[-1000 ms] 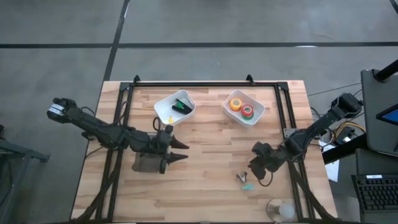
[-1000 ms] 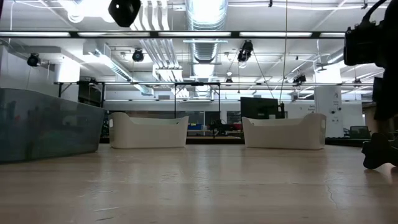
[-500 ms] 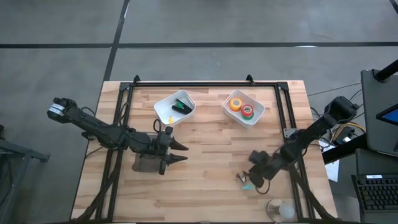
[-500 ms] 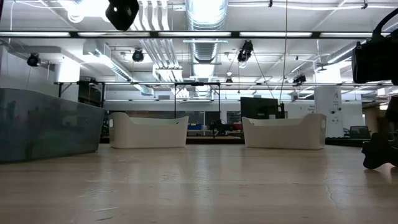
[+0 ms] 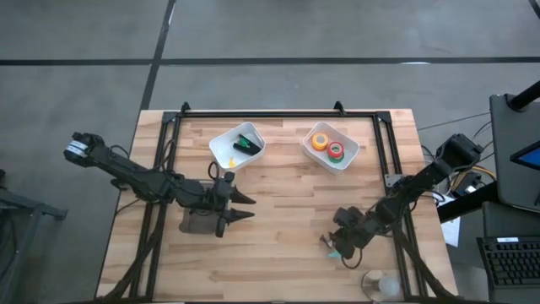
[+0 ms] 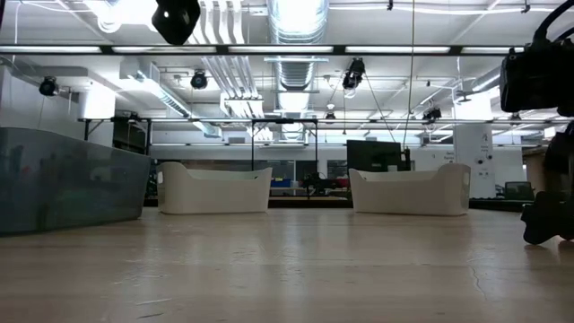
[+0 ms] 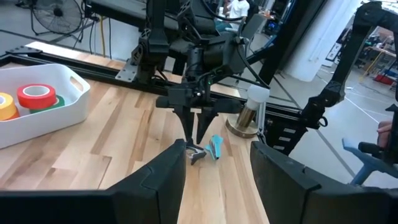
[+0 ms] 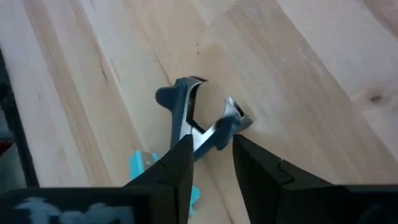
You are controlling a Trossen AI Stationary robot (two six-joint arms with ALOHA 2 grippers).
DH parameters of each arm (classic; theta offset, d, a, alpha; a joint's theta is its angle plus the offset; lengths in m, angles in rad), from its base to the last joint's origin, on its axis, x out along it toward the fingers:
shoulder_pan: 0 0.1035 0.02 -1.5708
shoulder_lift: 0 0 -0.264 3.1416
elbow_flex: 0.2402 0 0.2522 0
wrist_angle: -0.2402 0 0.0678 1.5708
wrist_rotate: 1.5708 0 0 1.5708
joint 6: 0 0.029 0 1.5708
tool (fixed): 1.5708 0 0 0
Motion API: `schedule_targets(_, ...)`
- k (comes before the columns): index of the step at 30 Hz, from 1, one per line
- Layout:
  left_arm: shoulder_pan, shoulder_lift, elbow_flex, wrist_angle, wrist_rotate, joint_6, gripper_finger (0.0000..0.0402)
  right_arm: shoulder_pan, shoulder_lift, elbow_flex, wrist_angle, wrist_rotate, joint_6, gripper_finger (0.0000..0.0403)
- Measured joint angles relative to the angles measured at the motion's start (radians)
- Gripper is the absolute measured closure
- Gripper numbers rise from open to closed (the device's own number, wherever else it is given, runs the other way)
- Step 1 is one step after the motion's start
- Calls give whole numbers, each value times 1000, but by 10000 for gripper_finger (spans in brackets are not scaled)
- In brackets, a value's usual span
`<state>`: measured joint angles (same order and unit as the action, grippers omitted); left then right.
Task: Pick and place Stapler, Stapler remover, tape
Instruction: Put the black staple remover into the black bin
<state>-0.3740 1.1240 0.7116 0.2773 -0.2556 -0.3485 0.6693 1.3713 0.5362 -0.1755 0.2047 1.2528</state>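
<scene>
Your left gripper (image 5: 246,205) hangs mid-table, fingers apart and empty. The tape (image 5: 326,145) (orange, green and red rolls show) lies in the white bin (image 5: 346,160) at the back. Your right gripper (image 5: 335,242) straddles the grey staple remover (image 8: 202,124) near the front edge, fingers narrowly apart.

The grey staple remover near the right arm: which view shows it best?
The right wrist view: the grey staple remover fills the frame between the right tool's fingers, claws visible. The left wrist view shows it small beside a blue one; high view, a speck; low view, nothing.
</scene>
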Motion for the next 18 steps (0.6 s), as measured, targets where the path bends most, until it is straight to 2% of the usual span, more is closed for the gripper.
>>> schedule_targets(9, 0, 0, 0, -3, 0, 0, 220, -4, 20, -2, -2, 27, -4, 346)
schedule_targets(18, -1, 0, -22, 2, -9, -19, 220, -28, 35, 2, 8, 32, -90, 392)
